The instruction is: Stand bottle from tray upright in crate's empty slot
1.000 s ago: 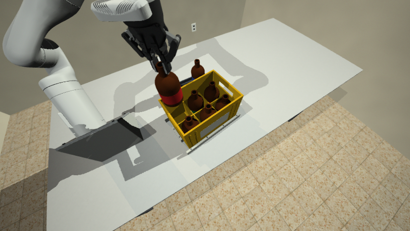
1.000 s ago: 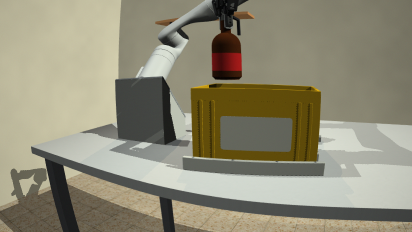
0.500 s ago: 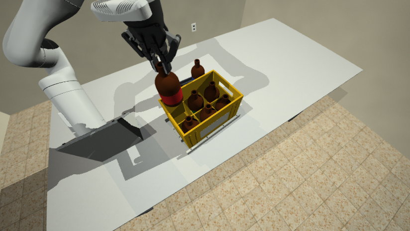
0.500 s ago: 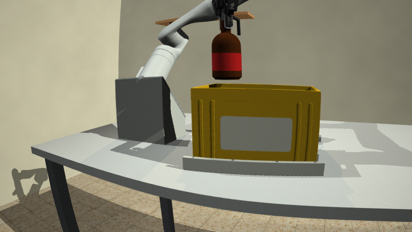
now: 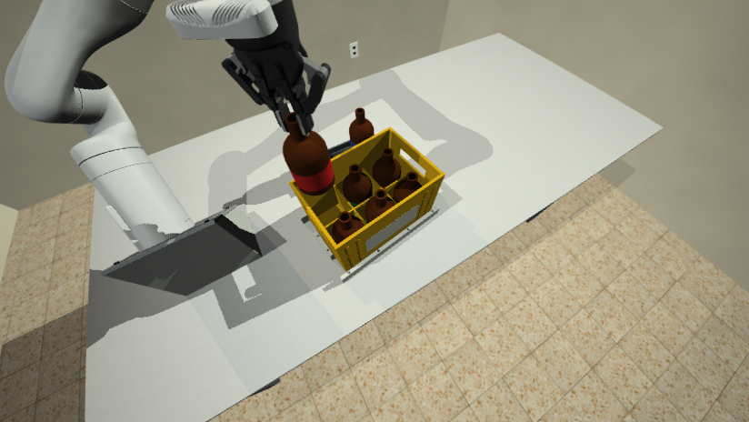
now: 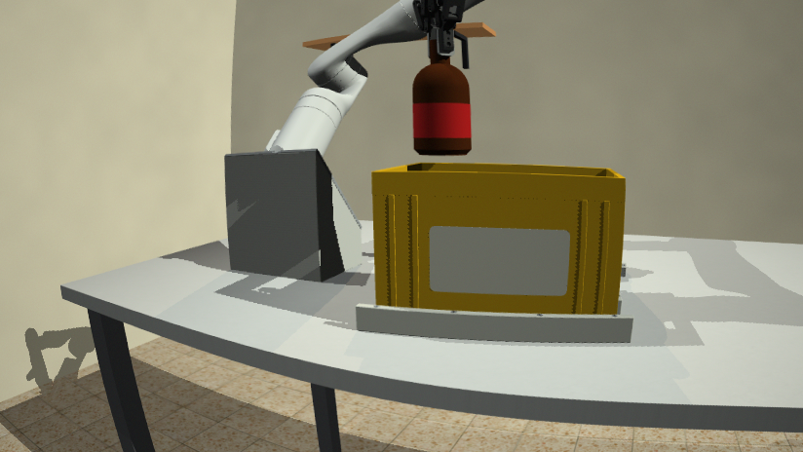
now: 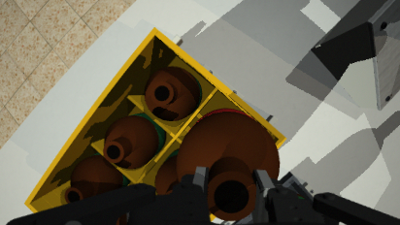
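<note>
Closed on the neck of the red-labelled bottle (image 5: 309, 156) (image 6: 441, 84) (image 7: 228, 141): such is the grip of the end effector (image 5: 294, 125) (image 6: 440, 50) (image 7: 229, 185). Bottle hanging upright above the crate (image 5: 348, 256) (image 6: 500, 213) (image 7: 279, 140), base just over the rim in the exterior view, near the empty slot (image 5: 327, 204) (image 7: 214, 104) at one corner of the crate. Exact centring over the slot impossible to tell.

Chief danger, by judgement: coming down off-centre. With too much drift outwards, base onto the crate's rim; with too much inwards, onto the crate's dividers (image 5: 339, 196) (image 7: 194, 114) or the neighbouring bottles. With pushing on after such contact, a likely tilt or shove of the loose crate, despite the pale rail (image 6: 494, 325) (image 5: 390, 243) along the crate's labelled side.

Second danger: a swing or slip at the neck, from so high a hold and so wide a body below. Lower straight and slowly, stopping at any catch. Avoid early release, for fear of a drop or a lean inside the crate. Beware, too, of brushing the tray (image 5: 343, 147) (image 7: 291, 180) or the blue-labelled bottle (image 5: 361, 128), both behind the crate, during any wide correction sideways.

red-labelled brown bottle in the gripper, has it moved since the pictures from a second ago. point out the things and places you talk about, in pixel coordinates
No visible move: against the yellow plastic crate (image 5: 390, 222) (image 6: 500, 210) (image 7: 89, 116), the red-labelled brown bottle (image 5: 312, 173) (image 6: 441, 115) (image 7: 228, 141) hangs at the same place above the rim.
</note>
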### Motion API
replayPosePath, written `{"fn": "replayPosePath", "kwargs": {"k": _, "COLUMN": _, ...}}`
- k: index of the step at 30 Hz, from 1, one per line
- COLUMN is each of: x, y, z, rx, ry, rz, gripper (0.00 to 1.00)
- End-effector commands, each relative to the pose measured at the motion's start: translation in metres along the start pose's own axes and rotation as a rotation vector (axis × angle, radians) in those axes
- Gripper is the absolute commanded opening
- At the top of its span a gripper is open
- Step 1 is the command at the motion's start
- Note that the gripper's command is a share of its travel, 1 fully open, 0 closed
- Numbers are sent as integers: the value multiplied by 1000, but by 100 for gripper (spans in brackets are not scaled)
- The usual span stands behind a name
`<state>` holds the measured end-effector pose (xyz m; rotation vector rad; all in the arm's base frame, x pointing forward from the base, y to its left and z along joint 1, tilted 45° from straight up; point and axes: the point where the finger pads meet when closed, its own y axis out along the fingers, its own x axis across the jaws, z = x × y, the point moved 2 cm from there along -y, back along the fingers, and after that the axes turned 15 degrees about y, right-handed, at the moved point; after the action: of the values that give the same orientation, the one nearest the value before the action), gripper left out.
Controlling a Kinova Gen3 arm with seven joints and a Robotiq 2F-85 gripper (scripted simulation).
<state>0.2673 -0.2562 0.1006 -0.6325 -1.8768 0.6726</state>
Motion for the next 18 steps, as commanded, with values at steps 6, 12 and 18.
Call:
{"fn": "replayPosePath", "kwargs": {"k": 6, "x": -4, "y": 1, "z": 2, "rx": 1, "ry": -11, "rz": 11, "gripper": 0}}
{"fn": "replayPosePath", "kwargs": {"k": 12, "x": -4, "y": 5, "z": 1, "rx": 1, "ry": -11, "rz": 11, "gripper": 0}}
{"fn": "replayPosePath", "kwargs": {"k": 18, "x": -4, "y": 9, "z": 1, "rx": 1, "ry": -11, "rz": 11, "gripper": 0}}
